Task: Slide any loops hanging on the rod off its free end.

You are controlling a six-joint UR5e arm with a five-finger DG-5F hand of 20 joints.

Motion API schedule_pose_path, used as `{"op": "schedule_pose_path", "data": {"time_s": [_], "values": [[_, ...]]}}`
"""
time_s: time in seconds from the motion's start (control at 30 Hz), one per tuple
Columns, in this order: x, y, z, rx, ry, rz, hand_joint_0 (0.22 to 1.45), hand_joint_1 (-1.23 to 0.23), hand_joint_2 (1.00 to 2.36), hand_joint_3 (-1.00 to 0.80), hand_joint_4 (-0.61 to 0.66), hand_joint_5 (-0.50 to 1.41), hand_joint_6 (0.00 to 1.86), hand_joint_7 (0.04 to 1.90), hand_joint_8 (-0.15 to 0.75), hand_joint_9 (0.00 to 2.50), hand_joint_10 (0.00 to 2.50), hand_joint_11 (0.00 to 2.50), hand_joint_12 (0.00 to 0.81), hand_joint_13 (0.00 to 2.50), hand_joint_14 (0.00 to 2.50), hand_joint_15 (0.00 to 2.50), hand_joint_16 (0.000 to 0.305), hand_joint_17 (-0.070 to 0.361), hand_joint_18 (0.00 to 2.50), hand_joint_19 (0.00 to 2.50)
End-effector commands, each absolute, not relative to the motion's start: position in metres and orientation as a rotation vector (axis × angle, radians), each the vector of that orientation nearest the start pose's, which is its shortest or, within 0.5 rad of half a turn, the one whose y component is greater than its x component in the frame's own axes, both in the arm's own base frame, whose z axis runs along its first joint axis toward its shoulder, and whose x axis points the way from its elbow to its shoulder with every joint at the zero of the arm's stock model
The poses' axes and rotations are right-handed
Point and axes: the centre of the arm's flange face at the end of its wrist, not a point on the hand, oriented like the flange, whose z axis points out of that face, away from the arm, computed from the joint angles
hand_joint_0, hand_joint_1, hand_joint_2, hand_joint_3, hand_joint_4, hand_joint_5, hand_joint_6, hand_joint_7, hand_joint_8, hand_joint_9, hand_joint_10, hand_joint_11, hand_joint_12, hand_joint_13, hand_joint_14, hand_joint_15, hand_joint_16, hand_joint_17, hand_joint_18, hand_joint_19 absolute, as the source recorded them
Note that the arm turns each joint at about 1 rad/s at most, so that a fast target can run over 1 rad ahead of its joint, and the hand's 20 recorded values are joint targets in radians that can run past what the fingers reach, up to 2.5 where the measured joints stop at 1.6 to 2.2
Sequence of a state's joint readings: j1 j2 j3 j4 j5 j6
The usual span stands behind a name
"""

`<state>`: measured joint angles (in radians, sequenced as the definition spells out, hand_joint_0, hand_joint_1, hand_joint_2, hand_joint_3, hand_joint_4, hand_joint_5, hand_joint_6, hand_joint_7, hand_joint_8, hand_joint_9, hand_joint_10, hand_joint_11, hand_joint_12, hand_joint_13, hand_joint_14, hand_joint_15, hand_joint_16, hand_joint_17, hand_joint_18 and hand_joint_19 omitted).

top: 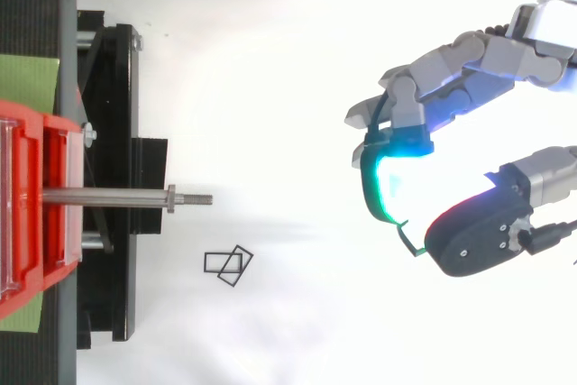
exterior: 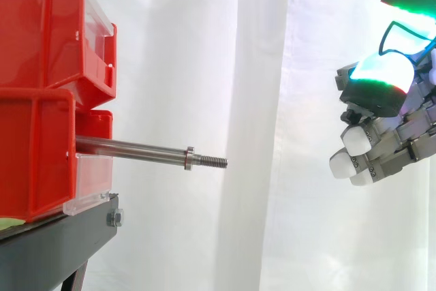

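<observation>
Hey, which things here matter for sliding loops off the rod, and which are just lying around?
For the job: bare steel rod with threaded free end; thin black wire loop, pinched in the robot hand.
Just there: stacked red plastic bins; black metal stand; two small black rectangular wire frames; white curtain.

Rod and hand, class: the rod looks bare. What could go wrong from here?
1. The black loop seems only lightly pinched between the fingers of the hand, well clear of the rod. It could slip and drop uncontrolled, perhaps near the two black frames lying below.
2. If the hand swings back toward the rod with the loop trailing, the loop might snag on the threaded tip or the collar behind it.
</observation>
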<state>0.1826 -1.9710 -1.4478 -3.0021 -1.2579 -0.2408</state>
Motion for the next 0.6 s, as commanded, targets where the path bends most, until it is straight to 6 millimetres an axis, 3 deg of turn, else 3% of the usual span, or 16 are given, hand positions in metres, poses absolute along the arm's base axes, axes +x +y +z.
{"op": "schedule_pose_path", "data": {"time_s": [0.0,0.57], "values": [[0.6424,-0.0482,0.3346,1.159,1.348,0.850,0.65,-0.53,1.00,-0.45,0.08,-0.22,0.88,1.22,0.260,0.82,0.00,0.17,0.207,0.55,0.00,0.00,0.034,0.076,0.37,0.02],[0.6424,-0.0483,0.3346,1.160,1.347,0.849,0.65,-0.53,1.00,-0.46,0.09,-0.23,0.88,1.20,0.247,0.84,0.00,0.12,0.211,0.55,0.00,0.00,0.034,0.076,0.38,0.03]]}}
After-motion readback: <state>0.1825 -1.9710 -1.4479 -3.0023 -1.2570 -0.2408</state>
